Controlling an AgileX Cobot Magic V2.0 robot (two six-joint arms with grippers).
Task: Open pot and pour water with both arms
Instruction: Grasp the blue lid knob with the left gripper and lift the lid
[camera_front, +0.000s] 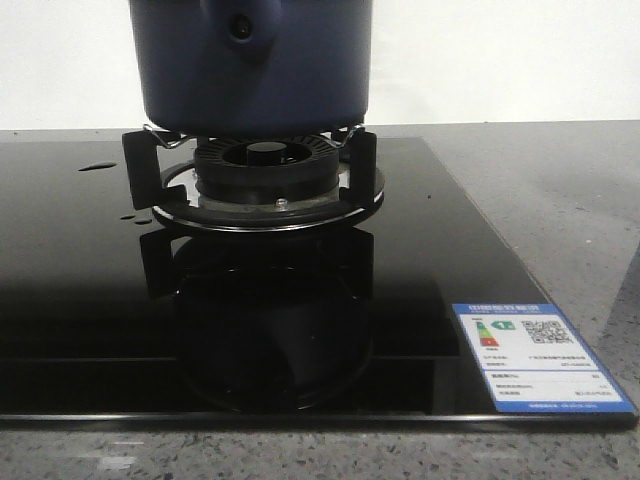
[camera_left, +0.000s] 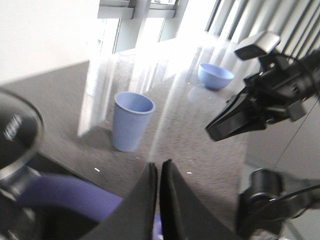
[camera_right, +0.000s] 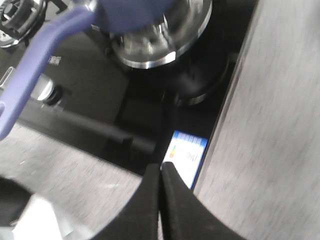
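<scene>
Front view, nearest: grey speckled counter (camera_front: 560, 190) carrying a black glass hob (camera_front: 90, 300), with a blue-bordered energy label (camera_front: 538, 356) stuck at its near right corner. Behind it, a round burner (camera_front: 268, 165) inside a chrome ring, ringed by black pan supports (camera_front: 140, 172). On those supports, the pot (camera_front: 250, 65): dark navy, cylindrical, upper part cut off by the frame, handle mount with a round hole facing the camera. A few droplets on the glass to the left of the burner.

Left wrist view, nearest: left gripper (camera_left: 159, 200), black fingers pressed together, nothing between them. Just beside the fingers, a blue-violet handle (camera_left: 65, 197), blurred; contact cannot be told. Farther out on the grey surface, a pale blue cup (camera_left: 131, 120) standing upright; beyond it, a pale blue bowl (camera_left: 215, 75). Right arm hardware in black at the far side.

Right wrist view, nearest: right gripper (camera_right: 160, 200), fingers closed with only a thin seam, holding nothing. Beyond the tips, the label on the glass, then the blurred pot above the burner, handle reaching out to one side.
</scene>
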